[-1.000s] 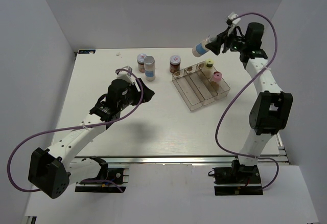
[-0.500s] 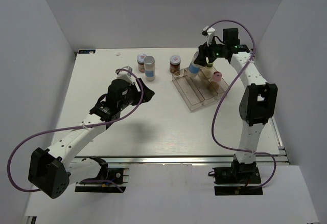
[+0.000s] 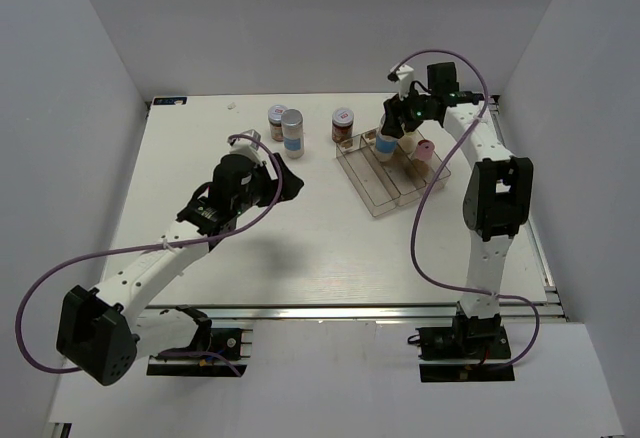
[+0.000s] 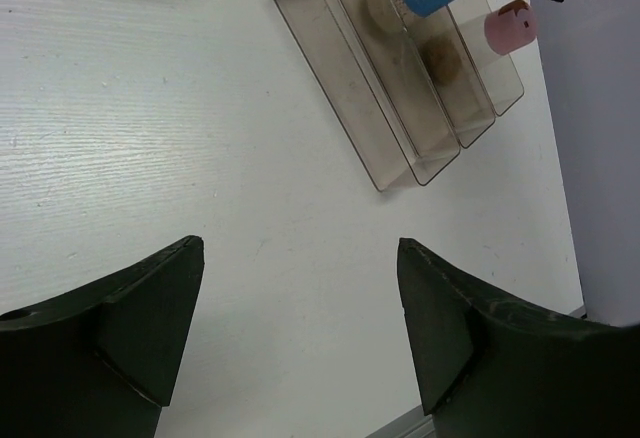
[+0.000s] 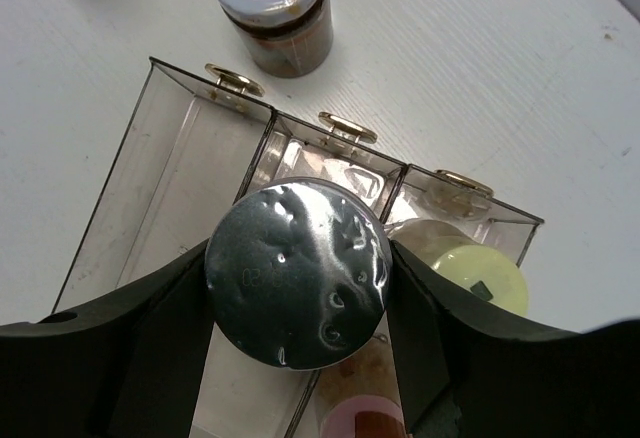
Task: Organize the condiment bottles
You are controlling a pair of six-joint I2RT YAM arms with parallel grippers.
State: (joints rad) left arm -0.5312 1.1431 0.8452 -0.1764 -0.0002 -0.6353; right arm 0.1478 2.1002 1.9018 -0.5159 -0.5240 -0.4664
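From above, the right gripper (image 3: 392, 130) clasps a silver-capped bottle (image 3: 384, 144) at the far end of the clear tray (image 3: 372, 196). The pink-capped bottle (image 3: 425, 150) stands in the tray's right compartment. A brown jar (image 3: 343, 126) stands just left of the tray. The other brown jar (image 3: 277, 116) and a second silver-capped bottle (image 3: 292, 132) stand farther left.

In the left wrist view, the left gripper (image 4: 300, 288) is spread wide and empty over the table (image 4: 150, 138).

In the right wrist view, the fingers (image 5: 160, 308) press both sides of the held bottle over the middle compartment. The yellow-green-capped bottle (image 5: 482, 278) is just to its right.
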